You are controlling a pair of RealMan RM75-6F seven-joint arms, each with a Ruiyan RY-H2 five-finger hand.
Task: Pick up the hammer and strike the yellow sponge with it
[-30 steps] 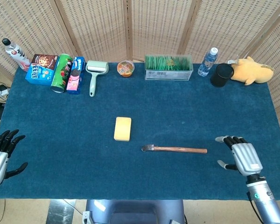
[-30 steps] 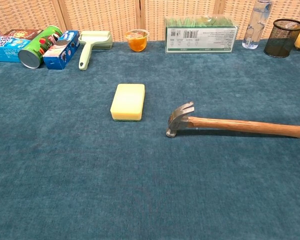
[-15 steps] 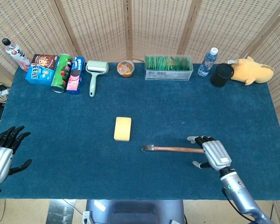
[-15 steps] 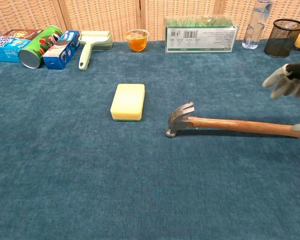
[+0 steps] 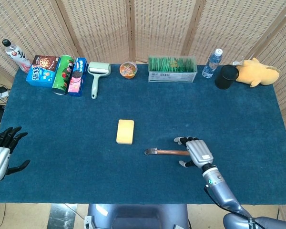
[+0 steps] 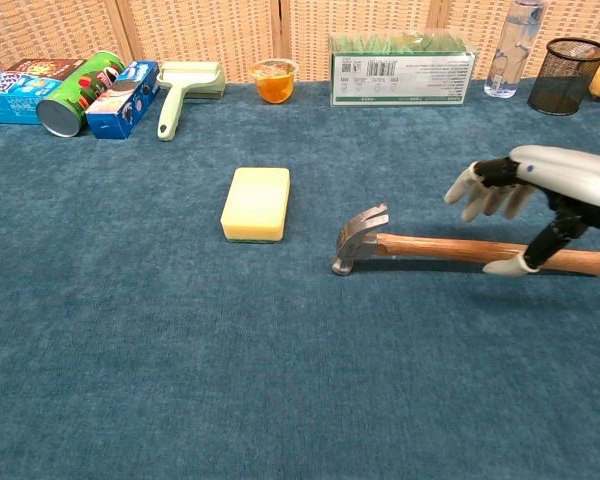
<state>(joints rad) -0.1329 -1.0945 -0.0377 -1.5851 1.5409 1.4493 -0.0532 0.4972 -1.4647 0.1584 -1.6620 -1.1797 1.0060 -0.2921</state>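
The hammer [image 6: 420, 245] lies flat on the blue cloth, steel head [image 5: 151, 151] to the left, wooden handle running right. My right hand [image 5: 195, 151] [image 6: 535, 200] hovers over the handle's middle with fingers spread, thumb on the near side, holding nothing. The yellow sponge [image 5: 125, 131] [image 6: 256, 203] lies flat a little left of and beyond the hammer head. Far off at the table's left front edge, my left hand [image 5: 1, 155] is open and empty; the chest view does not show it.
Along the back edge stand a bottle [image 5: 16, 55], snack boxes [image 5: 40, 71], a green can [image 5: 63, 74], a lint roller [image 5: 97, 75], an orange cup [image 5: 128, 69], a green-filled clear box [image 5: 172, 69], a water bottle [image 5: 212, 63], a black mesh cup [image 5: 225, 77] and a yellow plush [image 5: 256, 71].
My right hand has moved left and down through the air from beyond the handle's end to above its middle. The left hand has dropped slightly. Hammer and sponge have not moved.
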